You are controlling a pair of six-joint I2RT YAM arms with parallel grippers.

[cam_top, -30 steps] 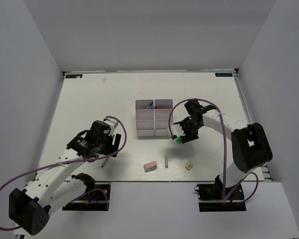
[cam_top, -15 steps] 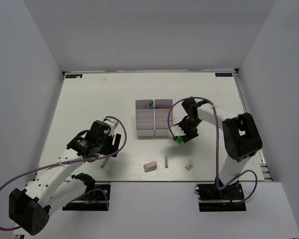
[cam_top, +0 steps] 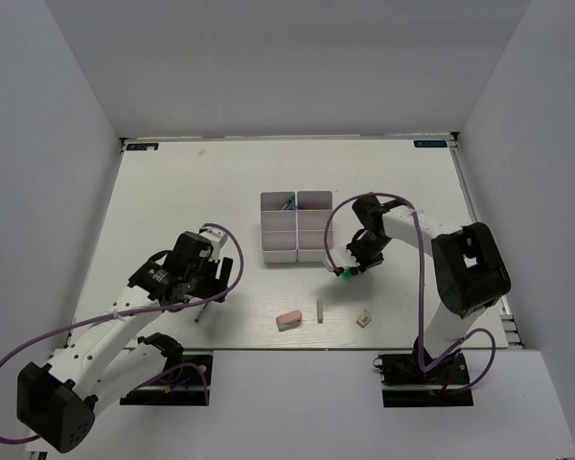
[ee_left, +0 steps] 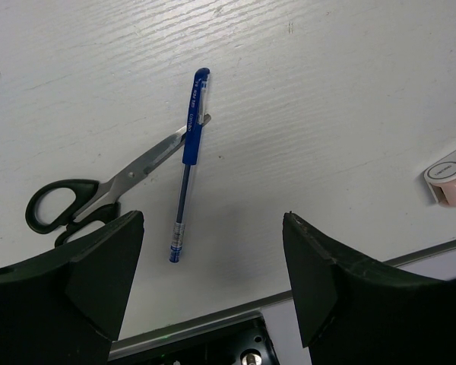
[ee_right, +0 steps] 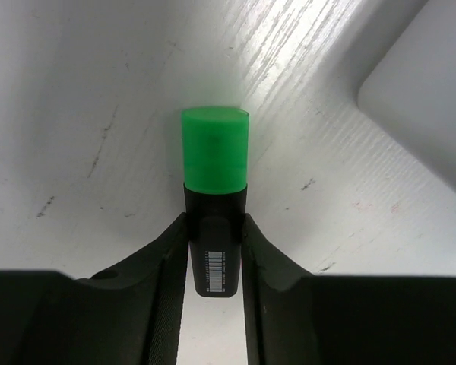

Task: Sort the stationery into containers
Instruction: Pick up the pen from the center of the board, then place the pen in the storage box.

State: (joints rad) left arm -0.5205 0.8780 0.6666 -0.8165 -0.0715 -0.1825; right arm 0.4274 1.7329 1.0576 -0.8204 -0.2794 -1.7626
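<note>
Green highlighter (ee_right: pixel 215 199) has a green cap and black barcoded barrel.

The white tabletop (cam_top: pixel 172 192) carries a white compartment tray (cam_top: pixel 296 228) near its middle. A green highlighter (cam_top: pixel 346 272) is held in the right gripper just beside the tray, at 4 o'clock from it. Toward 6 o'clock lie a pink eraser (cam_top: pixel 288 317), a grey stick (cam_top: pixel 320 309) and a tan square piece (cam_top: pixel 364 319), each apart. At 8 o'clock a blue pen (ee_left: pixel 188 163) lies across the blade tip of black-handled scissors (ee_left: pixel 99 194).

you'll see the worktop (ee_right: pixel 76 91) is white and matt, grainy like painted wood, with faint scuffs. the green highlighter (ee_right: pixel 215 148) has a smooth satin plastic cap. the scissors (ee_left: pixel 118 179) show bright metal blades and glossy black plastic handles; the blue pen (ee_left: pixel 188 163) is translucent plastic.
</note>
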